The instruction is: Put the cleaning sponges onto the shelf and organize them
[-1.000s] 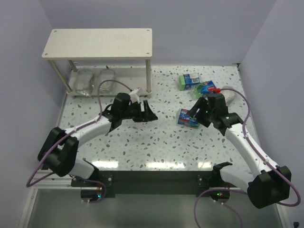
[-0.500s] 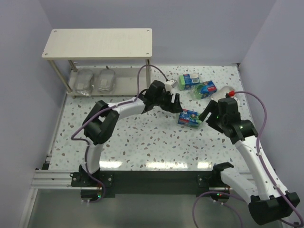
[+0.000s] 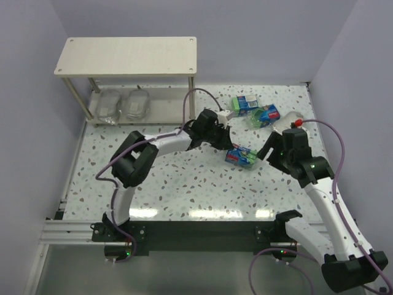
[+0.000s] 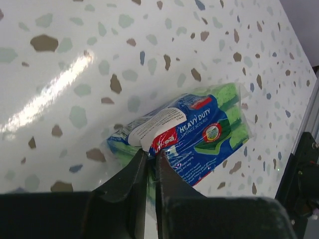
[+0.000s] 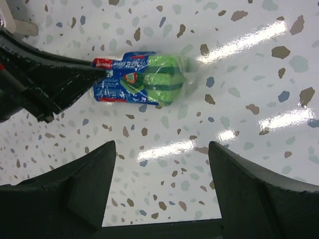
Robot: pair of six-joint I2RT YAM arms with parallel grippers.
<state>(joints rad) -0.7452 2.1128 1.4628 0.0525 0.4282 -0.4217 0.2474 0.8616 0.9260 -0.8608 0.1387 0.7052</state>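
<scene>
Now: left end effector (image 4: 151, 155) clamped on green pack (image 4: 189, 132)

Left fingers nearly together, pinching the wrap at the label end of the pack, mid-counter (image 3: 184, 184). Cannot tell whether the pack is lifted. Right end effector (image 5: 162, 149) hangs above the same pack, fingers wide apart, holding nothing. Two scourers (image 3: 108, 106) lie side by side on the lower board of the shelf (image 3: 126, 55). Two other green packs (image 3: 247, 104) sit just beside each other at the back of the counter

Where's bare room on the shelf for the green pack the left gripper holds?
The top board is all bare. The lower board is bare from the two scourers to its right legs. Crowded: right of the shelf, two green packs.
</scene>
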